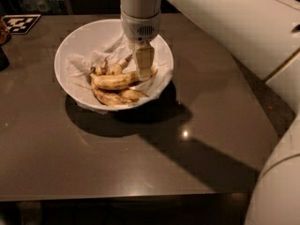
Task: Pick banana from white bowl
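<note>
The white bowl (75, 41) stands at the back left of the dark table, lined with crumpled white paper. Several bananas lie in it. The banana (115, 81), the longest and palest, lies across the middle, pointing right. My gripper (143, 68) hangs straight down from the white arm, inside the bowl, at the banana's right end. Its tan fingers (143, 60) touch or cover that end. Shorter, browner bananas (112, 96) lie in front of and behind it.
A black and white marker tag (19, 23) lies at the table's back left corner. A dark object (3, 55) stands at the left edge. My white arm (243, 27) spans the upper right and casts a shadow across the table.
</note>
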`<action>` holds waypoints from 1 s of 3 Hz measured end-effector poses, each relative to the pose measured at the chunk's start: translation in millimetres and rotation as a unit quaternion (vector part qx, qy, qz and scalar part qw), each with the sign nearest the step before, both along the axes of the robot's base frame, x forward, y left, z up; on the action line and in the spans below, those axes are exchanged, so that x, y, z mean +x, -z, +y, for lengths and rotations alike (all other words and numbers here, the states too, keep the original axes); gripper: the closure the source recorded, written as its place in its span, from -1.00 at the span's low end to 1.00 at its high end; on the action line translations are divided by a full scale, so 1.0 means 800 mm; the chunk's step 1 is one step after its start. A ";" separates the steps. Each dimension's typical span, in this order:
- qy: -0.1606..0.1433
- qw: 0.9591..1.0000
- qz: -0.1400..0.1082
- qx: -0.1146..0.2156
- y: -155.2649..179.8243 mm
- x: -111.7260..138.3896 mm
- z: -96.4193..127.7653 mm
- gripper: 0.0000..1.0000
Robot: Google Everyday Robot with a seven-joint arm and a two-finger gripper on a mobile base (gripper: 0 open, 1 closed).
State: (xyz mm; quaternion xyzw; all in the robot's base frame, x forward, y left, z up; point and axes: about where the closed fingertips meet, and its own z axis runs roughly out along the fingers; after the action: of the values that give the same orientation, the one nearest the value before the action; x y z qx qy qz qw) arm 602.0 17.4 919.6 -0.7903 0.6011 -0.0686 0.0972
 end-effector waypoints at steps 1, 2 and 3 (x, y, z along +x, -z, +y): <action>-0.007 1.000 0.013 -0.014 0.022 0.006 0.010 -0.36; -0.007 0.999 0.031 -0.019 0.049 0.011 0.015 -0.38; -0.007 0.999 0.040 -0.022 0.062 0.014 0.017 -0.38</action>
State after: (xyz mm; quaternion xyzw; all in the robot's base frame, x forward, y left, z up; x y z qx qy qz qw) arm 613.3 31.1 870.0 -0.7987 0.5970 -0.0496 0.0565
